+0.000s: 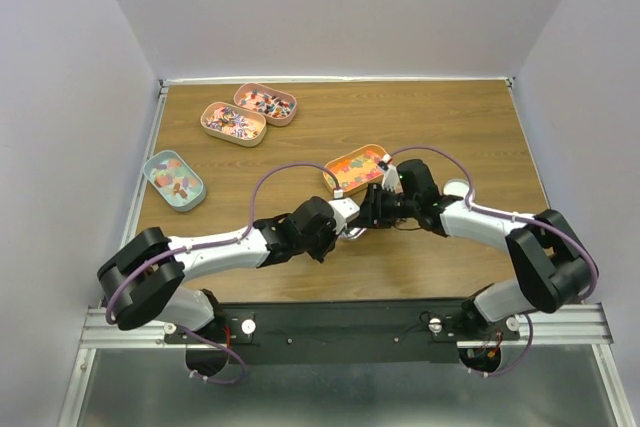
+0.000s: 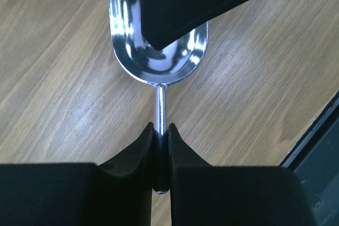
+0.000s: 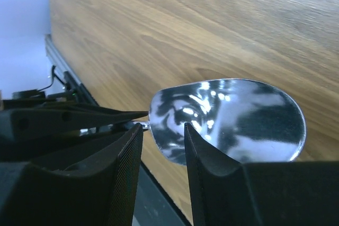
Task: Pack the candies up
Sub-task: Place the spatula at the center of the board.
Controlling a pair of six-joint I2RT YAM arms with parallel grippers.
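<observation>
L gripper (image 2: 160,130) is clamped tight on the thin handle of the shiny silver metal scoop (image 2: 159,64), bowl over the brown wood-grain table (image 1: 450,127). R gripper (image 3: 163,128) sits at the bowl's handle end, fingers slightly apart; we can't tell whether they pinch the rim. No candies lie in the orange oval tin (image 1: 345,156) just beyond both grippers. Tiny mixed-colour candies lie in two pink oval tins (image 1: 203,119) and none in a teal oval tin (image 1: 150,160), far L.

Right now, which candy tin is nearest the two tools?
The orange tin at mid-table; the pink tins and the teal tin lie far off toward the left edge.
</observation>
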